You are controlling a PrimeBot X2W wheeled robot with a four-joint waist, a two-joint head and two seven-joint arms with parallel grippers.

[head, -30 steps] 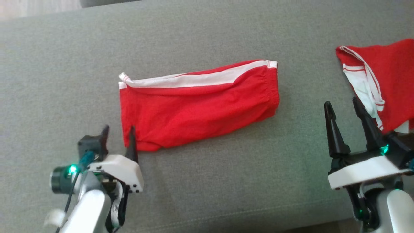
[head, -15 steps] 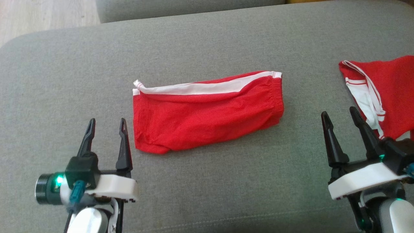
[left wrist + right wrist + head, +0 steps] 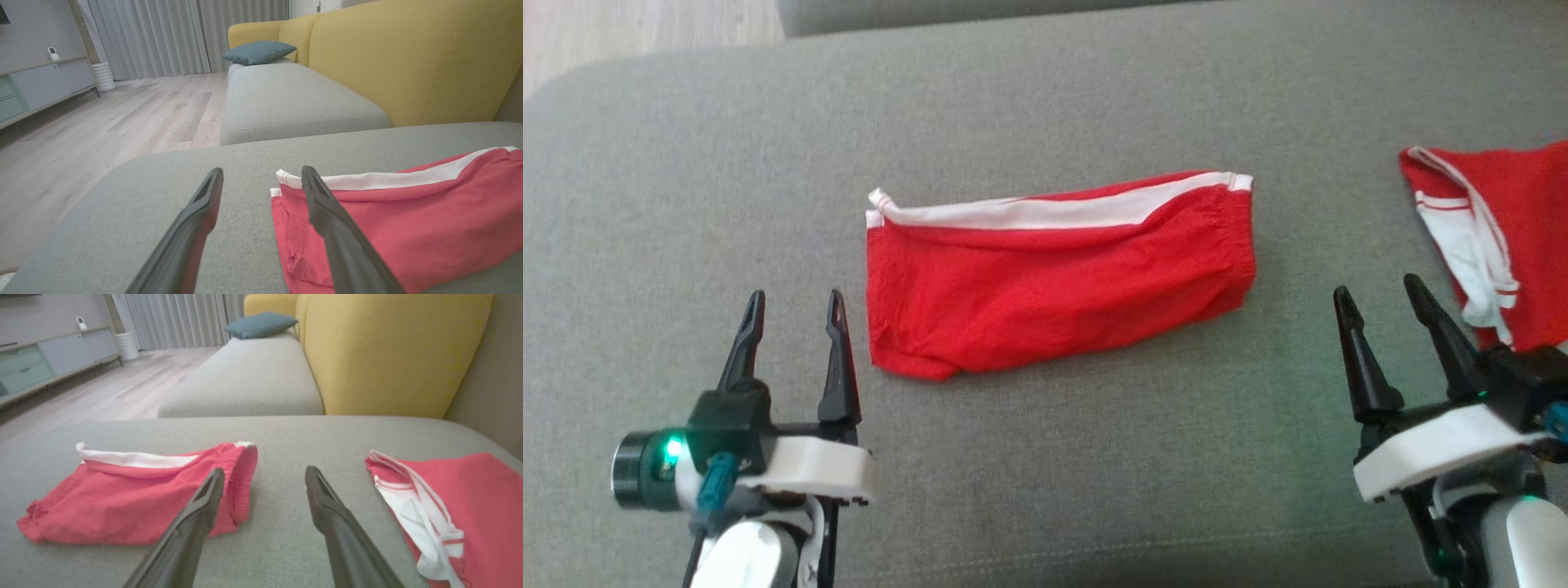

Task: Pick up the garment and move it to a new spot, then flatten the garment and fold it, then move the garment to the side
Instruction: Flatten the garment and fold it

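Note:
A folded red garment (image 3: pixel 1054 278) with a white side stripe lies flat in the middle of the grey cushion (image 3: pixel 1045 474); it also appears as the red garment (image 3: pixel 412 228) at the right of the left wrist view and the red garment (image 3: pixel 135 498) at the left of the right wrist view. My left gripper (image 3: pixel 792 302) hovers open just left of its near left corner, nothing between the fingers. My right gripper (image 3: pixel 1376 294) stands open to the right of it, apart from the cloth.
A second red garment (image 3: pixel 1494 245) with white trim lies at the cushion's right edge, close behind my right gripper. Beyond the cushion are another grey seat (image 3: pixel 294 98), a yellow backrest (image 3: pixel 408 53), a teal pillow (image 3: pixel 257 51) and wooden floor (image 3: pixel 102 122) on the left.
My left gripper drew back from the garment's near left corner and straightened up, open and empty. The head camera shifted, so the picture slid. The right arm kept its pose.

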